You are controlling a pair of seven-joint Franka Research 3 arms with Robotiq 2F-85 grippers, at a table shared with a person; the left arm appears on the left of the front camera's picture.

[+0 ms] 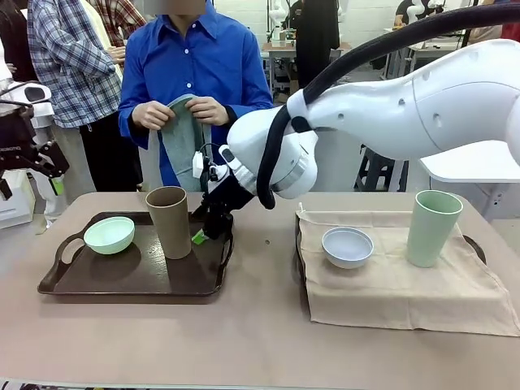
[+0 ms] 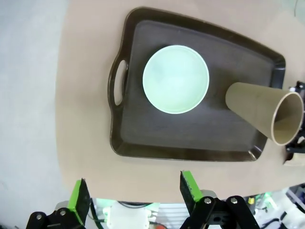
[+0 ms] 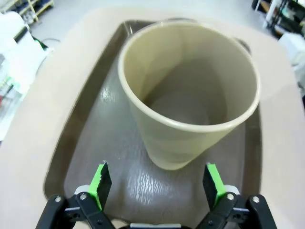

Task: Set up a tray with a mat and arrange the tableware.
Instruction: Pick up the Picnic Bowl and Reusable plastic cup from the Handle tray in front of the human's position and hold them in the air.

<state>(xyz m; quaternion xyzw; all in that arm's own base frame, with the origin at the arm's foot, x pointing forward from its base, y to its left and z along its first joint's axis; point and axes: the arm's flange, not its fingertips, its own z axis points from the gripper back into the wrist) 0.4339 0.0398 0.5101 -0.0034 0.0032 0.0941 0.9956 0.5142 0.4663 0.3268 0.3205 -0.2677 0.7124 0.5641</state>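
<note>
the right tool [image 3: 157, 179] hung wide and empty beside the upright tan-brown cup [image 1: 169, 219] on the dark tray [image 1: 138, 275], the mint green bowl [image 1: 109, 234] near its left end. the left tool [image 2: 134, 188] gaped wide. the white bowl [image 1: 348, 246] and pale green cup [image 1: 433, 227] stood on the mat [image 1: 406, 292] toward the right edge of the counter [image 1: 260, 341].

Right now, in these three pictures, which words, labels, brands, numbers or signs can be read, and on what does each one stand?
None can be read.
Left gripper: in the front view, a small pale marking on its black body, too small to read.
Tan cup, mint green bowl, white bowl, pale green cup, dark tray: no print shows.
</note>
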